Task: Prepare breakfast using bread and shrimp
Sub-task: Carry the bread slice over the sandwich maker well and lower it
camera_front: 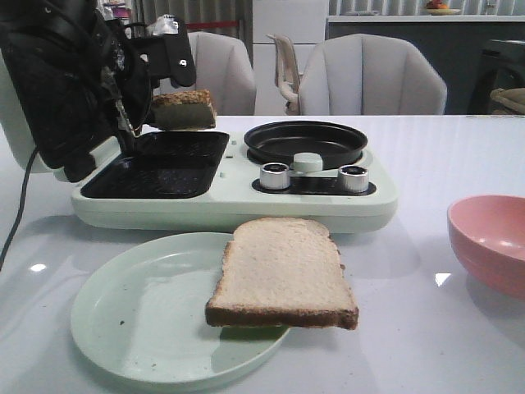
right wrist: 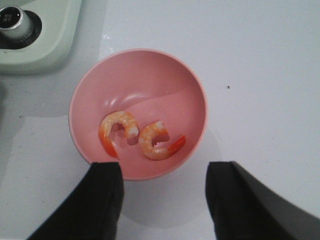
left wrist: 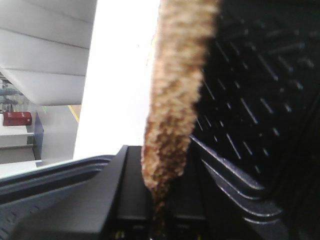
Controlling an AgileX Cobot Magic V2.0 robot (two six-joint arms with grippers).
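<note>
While the left gripper (camera_front: 168, 82) jaws clamp one bread slice (camera_front: 184, 109) above the griddle plate (camera_front: 156, 164), loading seems underway; next, lower it flat. Right gripper (right wrist: 162, 185) jaws spread near shrimp (right wrist: 160, 141) in the pink bowl (right wrist: 90, 90). Second slice (camera_front: 283, 271) on green plate (camera_front: 131, 316).

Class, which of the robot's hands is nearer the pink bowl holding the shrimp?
Right. The right hand hovers open beside the pink bowl; the left hand is far across the table, holding a bread slice over the sandwich maker.
</note>
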